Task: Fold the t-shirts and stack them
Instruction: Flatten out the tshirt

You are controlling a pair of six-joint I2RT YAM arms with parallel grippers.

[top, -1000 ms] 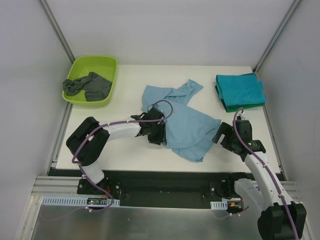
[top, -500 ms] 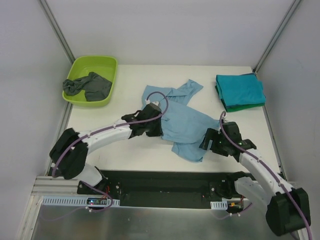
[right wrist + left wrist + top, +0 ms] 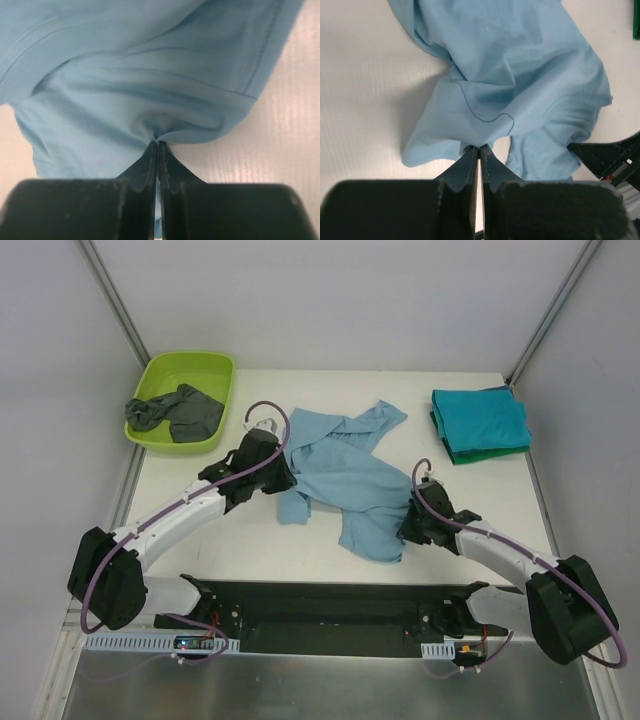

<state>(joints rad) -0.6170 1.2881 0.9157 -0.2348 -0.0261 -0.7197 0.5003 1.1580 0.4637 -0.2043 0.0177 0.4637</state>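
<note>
A crumpled light blue t-shirt lies in the middle of the white table. My left gripper is shut on a pinch of its left edge, and the cloth bunches at the fingertips. At the shirt's near right side, my right gripper is shut on a fold of the cloth. Folded teal and green t-shirts are stacked at the back right. A dark grey t-shirt lies crumpled in the tub.
The lime-green plastic tub stands at the back left corner of the table. Grey walls and metal posts close in the table on three sides. In the left wrist view the right gripper's black body shows at the lower right.
The left gripper shut on the shirt's edge and pulled it back and to the left. The right gripper moved left to the shirt's right side and shut on it.
</note>
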